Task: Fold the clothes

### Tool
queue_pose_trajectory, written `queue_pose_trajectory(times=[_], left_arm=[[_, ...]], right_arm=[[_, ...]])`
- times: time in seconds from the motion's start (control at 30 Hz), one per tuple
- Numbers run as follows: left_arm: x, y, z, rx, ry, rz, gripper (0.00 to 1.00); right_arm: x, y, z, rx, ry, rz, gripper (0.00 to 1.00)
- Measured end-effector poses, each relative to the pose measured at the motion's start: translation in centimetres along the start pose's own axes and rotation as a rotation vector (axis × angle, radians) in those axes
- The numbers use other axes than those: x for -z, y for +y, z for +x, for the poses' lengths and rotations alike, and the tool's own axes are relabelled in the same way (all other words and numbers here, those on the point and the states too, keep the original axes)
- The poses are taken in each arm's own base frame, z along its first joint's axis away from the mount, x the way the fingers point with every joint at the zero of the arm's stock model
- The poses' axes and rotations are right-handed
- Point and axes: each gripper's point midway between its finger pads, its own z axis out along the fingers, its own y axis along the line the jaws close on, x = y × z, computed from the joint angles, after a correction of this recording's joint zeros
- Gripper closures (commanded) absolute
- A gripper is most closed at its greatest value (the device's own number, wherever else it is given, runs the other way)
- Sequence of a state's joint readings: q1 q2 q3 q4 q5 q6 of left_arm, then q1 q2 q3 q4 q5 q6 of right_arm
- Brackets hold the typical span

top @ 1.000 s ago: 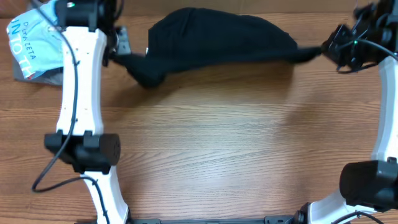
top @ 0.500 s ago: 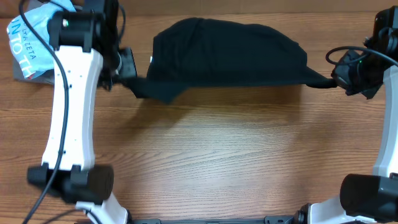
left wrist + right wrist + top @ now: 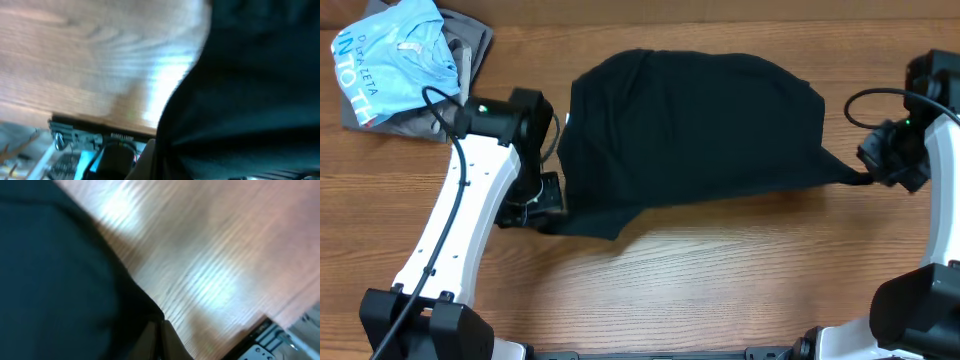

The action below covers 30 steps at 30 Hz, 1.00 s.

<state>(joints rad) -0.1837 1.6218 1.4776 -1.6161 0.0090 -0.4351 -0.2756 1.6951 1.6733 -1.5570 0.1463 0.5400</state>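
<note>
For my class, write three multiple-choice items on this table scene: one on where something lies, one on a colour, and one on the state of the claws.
1. Where in the overhead view is the blue shirt?
A. top left
B. centre
C. bottom right

2. What colour is the large garment in the middle of the table?
A. white
B. black
C. red

3. How do the two claws stand?
A. both open, holding nothing
B. both shut on the garment
C. one shut, one open

Answers:
1 A: the shirt lies on a grey pile in the top left corner.
2 B: the garment is plain black with no print.
3 B: the left claw and the right claw each pinch one end of the garment.
</note>
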Motion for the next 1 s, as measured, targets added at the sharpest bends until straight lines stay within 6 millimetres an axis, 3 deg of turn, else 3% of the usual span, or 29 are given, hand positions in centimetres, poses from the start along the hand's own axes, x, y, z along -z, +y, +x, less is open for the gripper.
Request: queue_pose_trajectory(times=[0.17, 0.33, 0.63, 0.77, 1.0], left_arm=[[-2.2, -0.1, 1.9, 0.017, 0.089, 0.015, 0.96], [-4.4, -0.4, 4.0, 0.007, 0.178, 0.020, 0.96], [-5.0, -0.9, 3.4, -0.002, 0.153, 0.035, 0.94], [-5.1, -1.3, 2.7, -0.004, 0.123, 0.050, 0.96], [-5.0, -4.3, -3.5, -0.031, -0.133, 0.170, 0.96]], right_arm=[[-0.4, -2.6, -1.6, -0.111, -0.024, 0.046, 0.96], [-0.6, -3.0, -1.3, -0.119, -0.015, 0.067, 0.96], [-4.1, -4.0, 0.5, -0.109, 0.048, 0.141, 0.96], [-5.6, -4.1, 1.0, -0.107, 0.058, 0.153, 0.96], [-6.2, -1.7, -0.6, -0.123, 0.011, 0.031, 0.96]])
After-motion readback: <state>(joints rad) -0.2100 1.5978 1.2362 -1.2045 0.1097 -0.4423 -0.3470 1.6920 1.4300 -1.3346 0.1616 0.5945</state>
